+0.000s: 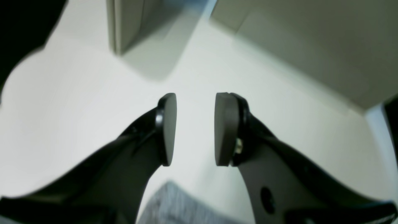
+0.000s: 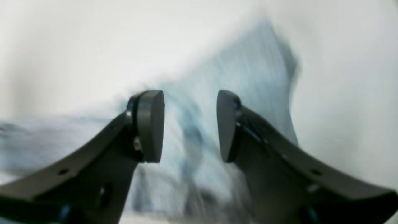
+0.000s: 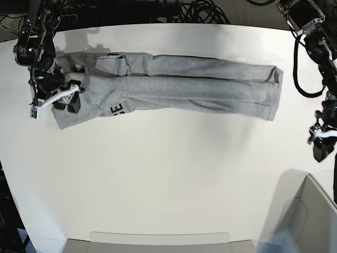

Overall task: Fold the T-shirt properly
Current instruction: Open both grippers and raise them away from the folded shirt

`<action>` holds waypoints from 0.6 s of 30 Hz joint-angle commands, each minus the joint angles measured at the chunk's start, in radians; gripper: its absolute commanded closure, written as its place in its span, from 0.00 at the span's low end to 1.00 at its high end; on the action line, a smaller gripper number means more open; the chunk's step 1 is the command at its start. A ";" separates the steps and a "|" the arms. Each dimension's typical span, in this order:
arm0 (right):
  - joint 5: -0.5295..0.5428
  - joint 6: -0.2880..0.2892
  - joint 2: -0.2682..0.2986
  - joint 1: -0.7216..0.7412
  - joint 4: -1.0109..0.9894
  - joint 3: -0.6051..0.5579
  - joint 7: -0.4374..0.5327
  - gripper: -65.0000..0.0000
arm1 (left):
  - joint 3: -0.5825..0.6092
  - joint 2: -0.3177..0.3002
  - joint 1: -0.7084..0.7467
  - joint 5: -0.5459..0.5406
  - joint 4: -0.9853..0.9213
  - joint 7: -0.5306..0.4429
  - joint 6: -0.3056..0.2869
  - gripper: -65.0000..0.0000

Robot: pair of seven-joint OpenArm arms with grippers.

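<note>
T-shirt (image 3: 174, 87) lies as a long narrow band across the far worktop (image 3: 168, 179), lettering peeking out near one end. Right tool (image 2: 190, 126) hovers over that end, left tool (image 1: 195, 129) off the cloth; both agape, empty. Fabric looks soft, light, wrinkly: pinch end corners through all layers.

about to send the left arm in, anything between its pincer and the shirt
Nothing visible. The left pincer is open over bare table, and only empty tabletop lies between it and the shirt. The grey box sits nearer the camera, off that line.
</note>
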 commanded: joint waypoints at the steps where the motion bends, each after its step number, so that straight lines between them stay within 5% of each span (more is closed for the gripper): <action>1: 0.001 -0.004 0.015 0.052 0.015 0.009 0.024 0.58 | -0.023 -0.021 -0.026 0.000 0.012 -0.019 0.000 0.71; 7: 0.001 -0.004 0.099 0.263 0.013 -0.005 0.034 0.58 | -0.059 -0.019 -0.146 0.000 0.107 -0.200 -0.001 0.71; 10: 0.001 -0.004 0.106 0.327 0.013 -0.072 0.146 0.58 | -0.061 -0.022 -0.194 0.005 0.107 -0.434 -0.001 0.71; 13: -0.009 -0.004 0.133 0.335 0.013 -0.200 0.263 0.58 | -0.066 -0.022 -0.226 0.006 0.107 -0.507 0.005 0.71; 16: -0.138 -0.010 0.148 0.353 0.004 -0.249 0.386 0.58 | -0.089 -0.021 -0.277 0.047 0.101 -0.530 0.006 0.71; 18: -0.256 -0.011 0.073 0.392 -0.006 -0.233 0.438 0.58 | -0.102 -0.003 -0.284 0.057 0.107 -0.541 0.003 0.71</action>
